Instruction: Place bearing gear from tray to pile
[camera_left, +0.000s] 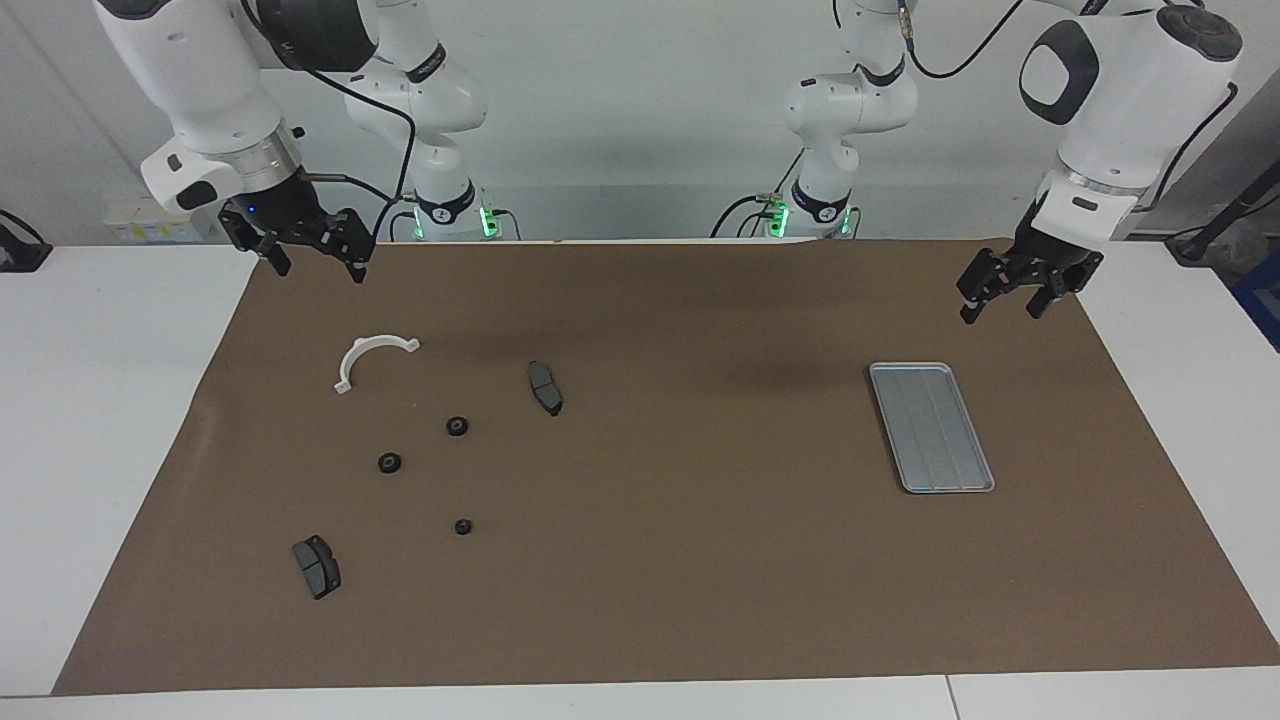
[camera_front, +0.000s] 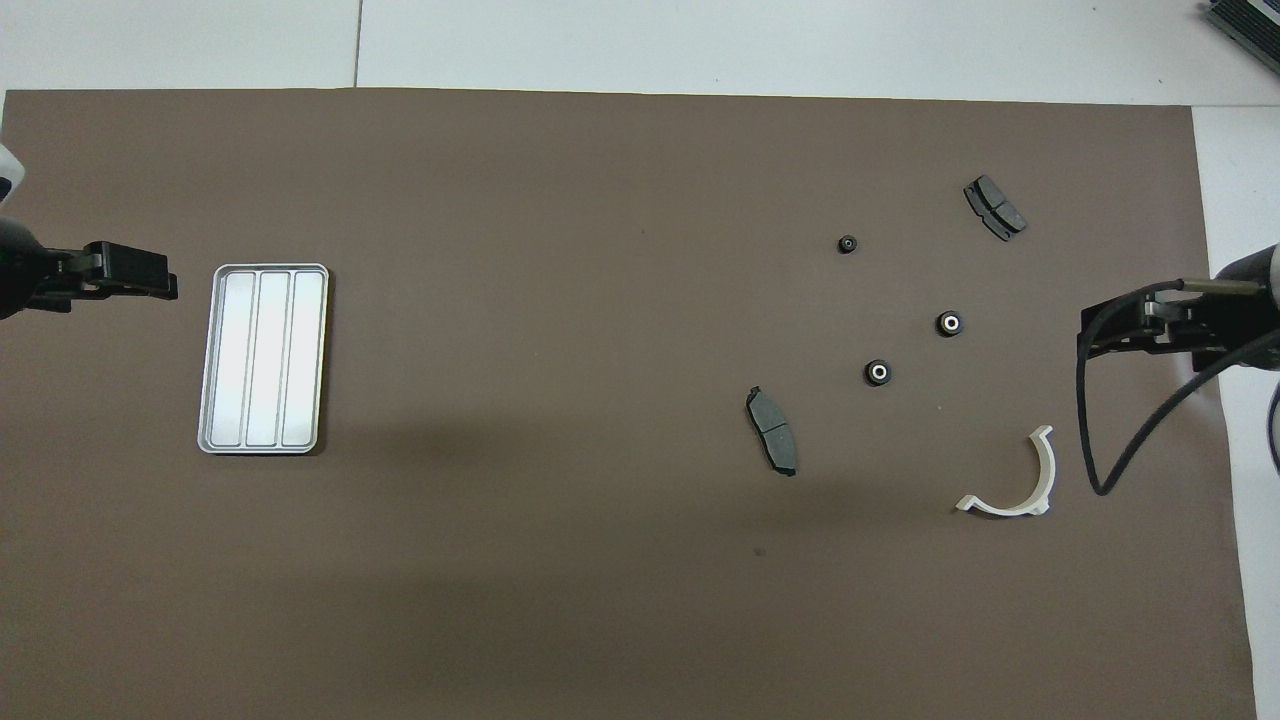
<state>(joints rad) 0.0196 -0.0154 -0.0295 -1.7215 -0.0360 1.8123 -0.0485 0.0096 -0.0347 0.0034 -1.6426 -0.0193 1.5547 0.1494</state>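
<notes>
The silver tray (camera_left: 932, 428) lies empty toward the left arm's end of the brown mat; it also shows in the overhead view (camera_front: 264, 358). Three small black bearing gears (camera_left: 457, 426) (camera_left: 390, 463) (camera_left: 463, 526) lie on the mat in the pile at the right arm's end, among the white bracket (camera_left: 356, 352) and two dark brake pads (camera_left: 546, 387) (camera_left: 317, 566). My left gripper (camera_left: 1003, 312) is open and empty, raised beside the tray. My right gripper (camera_left: 318, 270) is open and empty, raised near the bracket.
The brown mat (camera_left: 700, 560) covers the white table (camera_left: 100, 400). In the overhead view the gears (camera_front: 877, 373) (camera_front: 948, 323) (camera_front: 847, 244) sit between the pads (camera_front: 773, 430) (camera_front: 995, 207). A black cable (camera_front: 1090, 440) hangs from the right arm.
</notes>
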